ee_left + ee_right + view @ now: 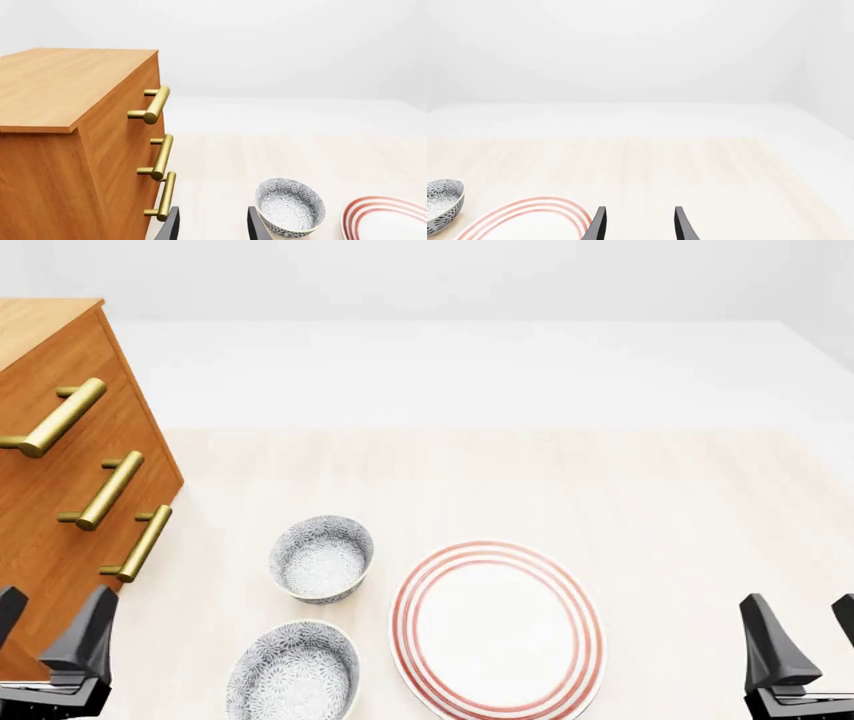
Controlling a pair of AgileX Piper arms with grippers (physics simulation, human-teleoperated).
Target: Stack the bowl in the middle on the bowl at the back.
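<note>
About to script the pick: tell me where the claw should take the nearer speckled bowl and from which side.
Grip the rim of the nearer speckled bowl: it sits upright with its mouth open, so one finger can go inside and one outside the thin wall. Probably come from above with the left claw, which is open on that side. Take the left rim, away from the plate close on its right.

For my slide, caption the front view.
Two speckled bowls beside a red-ringed plate, both grippers open.

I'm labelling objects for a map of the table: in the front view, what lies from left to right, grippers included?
left gripper → wooden drawer cabinet → bowl at the front → bowl at the back → red-ringed plate → right gripper
</note>
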